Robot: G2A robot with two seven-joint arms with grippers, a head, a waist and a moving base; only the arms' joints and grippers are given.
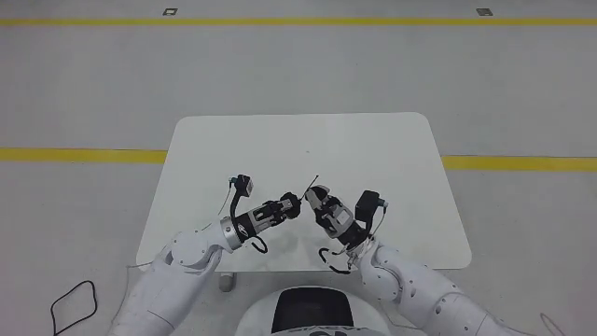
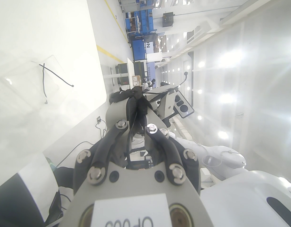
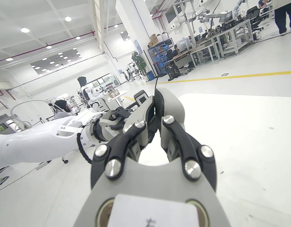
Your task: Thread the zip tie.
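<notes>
Bright workshop hall with a pale grey floor [image 1: 298,75] and one white table [image 1: 373,140].
Two yellow lines [image 1: 298,21] cross the floor, one beyond the round-cornered table and one passing behind it, with small floor sockets [image 1: 170,11] near the farther line. Round ceiling lights [image 3: 68,19] shine from a high white ceiling beside a tall white pillar [image 3: 131,24]. Along the far side stand metal workbenches [image 3: 228,38], blue shelving [image 3: 160,53] and a potted plant [image 3: 138,62].
</notes>
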